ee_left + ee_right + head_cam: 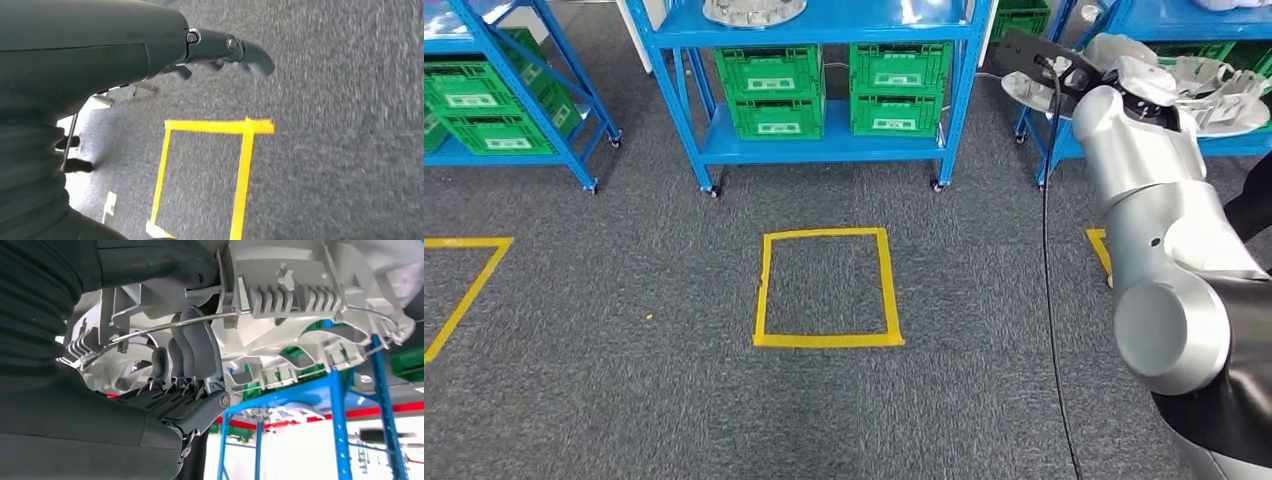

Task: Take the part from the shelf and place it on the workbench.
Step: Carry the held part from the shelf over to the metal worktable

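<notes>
Head view: I count four green crates [832, 88] on the middle blue shelf [824, 145] | right robot hand [187, 357] grips one grey part [320, 305], lying flat, raised at right | left robot hand [225, 52] hangs empty, fingers slightly bent.

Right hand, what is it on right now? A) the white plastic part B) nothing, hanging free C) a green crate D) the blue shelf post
A: in the right wrist view the right hand has its fingers curled over the edge and wire of the white plastic part; the head view shows the same part at the end of the raised right arm.
</notes>
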